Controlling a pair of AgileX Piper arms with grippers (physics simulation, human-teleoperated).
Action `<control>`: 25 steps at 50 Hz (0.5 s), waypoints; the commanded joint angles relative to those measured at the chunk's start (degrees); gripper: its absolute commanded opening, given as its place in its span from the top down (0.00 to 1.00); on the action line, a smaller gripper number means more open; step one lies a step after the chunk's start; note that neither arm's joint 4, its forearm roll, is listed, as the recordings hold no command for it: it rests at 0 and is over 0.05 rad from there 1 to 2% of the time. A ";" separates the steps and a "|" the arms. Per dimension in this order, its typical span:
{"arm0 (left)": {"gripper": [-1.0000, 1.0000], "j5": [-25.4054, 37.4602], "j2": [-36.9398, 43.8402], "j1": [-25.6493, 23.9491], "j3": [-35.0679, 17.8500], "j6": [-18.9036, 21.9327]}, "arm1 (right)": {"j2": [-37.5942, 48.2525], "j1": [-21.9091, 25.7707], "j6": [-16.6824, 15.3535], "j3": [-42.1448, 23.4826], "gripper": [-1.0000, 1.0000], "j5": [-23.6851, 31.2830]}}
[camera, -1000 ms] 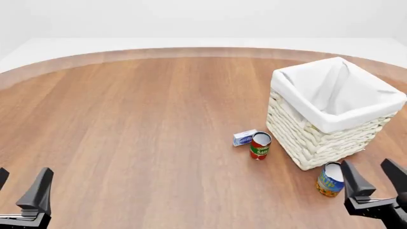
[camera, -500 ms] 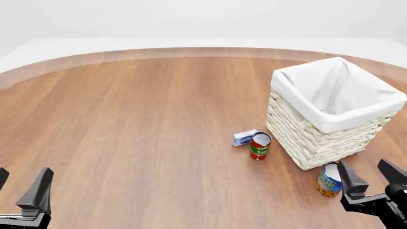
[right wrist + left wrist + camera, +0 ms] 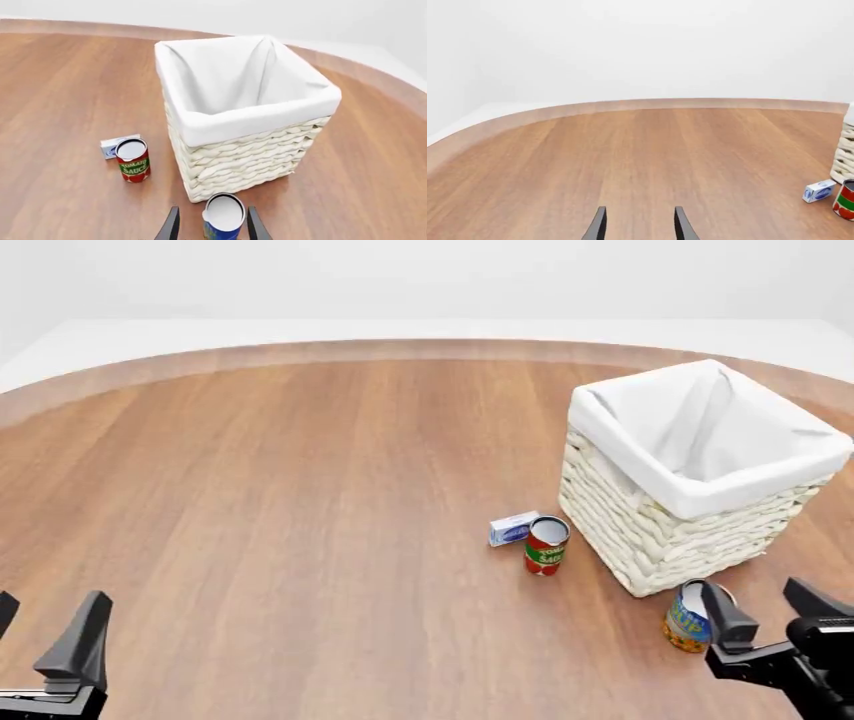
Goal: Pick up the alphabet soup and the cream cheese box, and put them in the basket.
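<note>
The alphabet soup [image 3: 687, 618] is standing upright on the table [image 3: 307, 500] just in front of the basket [image 3: 694, 475], near its front corner, and the right gripper [image 3: 774, 625] is still above and short of it with its jaws spread wide, one finger on each side of the can in the right wrist view, so moving down to the can looks like the step in hand. The cream cheese box [image 3: 513, 528] is lying flat by the basket's left wall, right beside the red and green can [image 3: 546, 545], probably a tight spot for fingers. The left gripper [image 3: 47, 645] is waiting open and empty over bare wood, well apart from everything.
</note>
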 commanded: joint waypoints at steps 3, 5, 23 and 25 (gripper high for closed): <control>0.00 0.00 0.00 0.00 0.00 0.00 | 4.09 -0.88 -0.02 1.11 0.00 -3.54; 0.00 0.00 0.00 0.00 0.00 0.00 | 4.69 -0.89 0.01 1.29 0.00 -4.09; 0.00 0.00 0.00 0.00 0.00 0.00 | 11.89 -2.10 -0.05 2.26 0.00 -9.80; 0.00 0.00 0.00 0.00 0.00 0.00 | 12.40 -2.16 -0.05 2.26 0.00 -10.22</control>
